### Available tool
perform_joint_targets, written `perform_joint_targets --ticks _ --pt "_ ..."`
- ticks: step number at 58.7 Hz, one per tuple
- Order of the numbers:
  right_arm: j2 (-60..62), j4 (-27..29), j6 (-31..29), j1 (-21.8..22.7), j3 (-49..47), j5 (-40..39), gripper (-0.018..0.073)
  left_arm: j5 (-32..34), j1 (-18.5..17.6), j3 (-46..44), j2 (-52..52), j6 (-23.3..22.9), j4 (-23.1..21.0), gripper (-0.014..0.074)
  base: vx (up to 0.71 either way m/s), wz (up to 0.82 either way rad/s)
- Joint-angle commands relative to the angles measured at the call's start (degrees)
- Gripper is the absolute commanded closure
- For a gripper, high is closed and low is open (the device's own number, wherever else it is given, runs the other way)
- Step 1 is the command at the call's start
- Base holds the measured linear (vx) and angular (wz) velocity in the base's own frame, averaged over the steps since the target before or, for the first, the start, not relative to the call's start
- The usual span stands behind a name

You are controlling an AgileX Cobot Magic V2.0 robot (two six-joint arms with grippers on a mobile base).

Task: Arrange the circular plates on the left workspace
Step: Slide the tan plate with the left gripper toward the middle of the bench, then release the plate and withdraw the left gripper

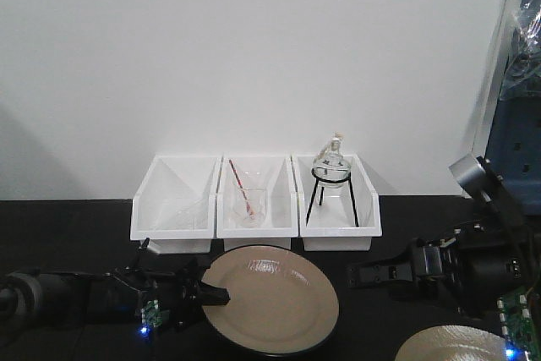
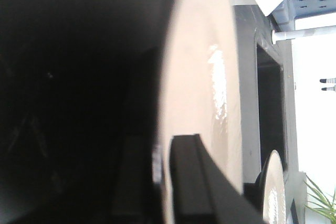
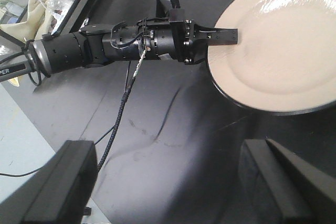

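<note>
Left claw: your left claw (image 1: 215,295) is clamped on the left edge of the centre plate (image 1: 275,298). In the right wrist view one finger (image 3: 223,36) lies flat on the plate's tan face. The left wrist view shows the same finger (image 2: 202,182) on the glossy face, with a dark part under the rim.
Centre plate: it sits over the black counter (image 1: 68,234), just in front of the middle bin (image 1: 258,232), tan face up with a thin dark rim. You cannot tell from these views whether it rests on the counter or is raised a little.
Second plate: the second plate (image 1: 456,346) is at the bottom right corner of the front view, partly cut off, well apart from the centre plate. Nothing grips it. The left wrist view shows it (image 2: 274,187) beyond the centre plate's far edge.
Right claw: your right claw (image 1: 355,276) is released. In its own wrist view the two fingers (image 3: 79,182) stand wide apart with only bare counter (image 3: 173,129) between them. It points toward the centre plate's right side without touching it.
Bins: three white bins stand in a row against the wall. The left bin (image 1: 173,205) holds something clear that is hard to make out. The middle bin holds a beaker (image 1: 249,205) with a red stick (image 1: 241,183). The right bin (image 1: 338,238) holds a flask (image 1: 330,162) on a black stand (image 1: 334,196).
</note>
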State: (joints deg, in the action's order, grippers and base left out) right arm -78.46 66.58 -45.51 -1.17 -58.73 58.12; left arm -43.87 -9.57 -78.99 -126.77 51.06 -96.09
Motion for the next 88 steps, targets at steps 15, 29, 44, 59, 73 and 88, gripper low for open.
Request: perform_joint_targets --ticks 15,29,44,59,73,88 --pt "1.7 3.4 -1.3 0.3 -2.0 0.6 -0.0034 -3.7 0.7 -1.8 3.8 0.4 -2.7 -0.0021 0.00 0.00" --pt "1.7 -0.5 -1.3 0.3 -2.0 1.7 -0.0034 -8.9 5.2 -1.8 3.8 -0.7 5.3 0.0012 0.00 0.00" --pt "3.9 -7.9 3.5 0.5 -2.0 -1.0 -0.0034 -18.5 12.0 -1.8 4.6 -6.8 13.4 0.0104 0.00 0.00" --pt "8.5 -12.7 14.0 11.5 -2.0 -0.2 -0.0034 -22.4 17.0 -1.2 13.3 -7.8 22.5 0.0401 0.00 0.00" --pt "9.0 -13.3 16.4 23.6 -2.0 2.4 -0.0034 -22.4 17.8 8.4 27.8 -1.7 23.6 0.0605 0.00 0.00" --pt "6.7 -24.1 19.2 25.6 -2.0 -1.6 -0.0034 -20.6 17.8 22.8 42.7 0.9 26.4 0.0599 0.00 0.00"
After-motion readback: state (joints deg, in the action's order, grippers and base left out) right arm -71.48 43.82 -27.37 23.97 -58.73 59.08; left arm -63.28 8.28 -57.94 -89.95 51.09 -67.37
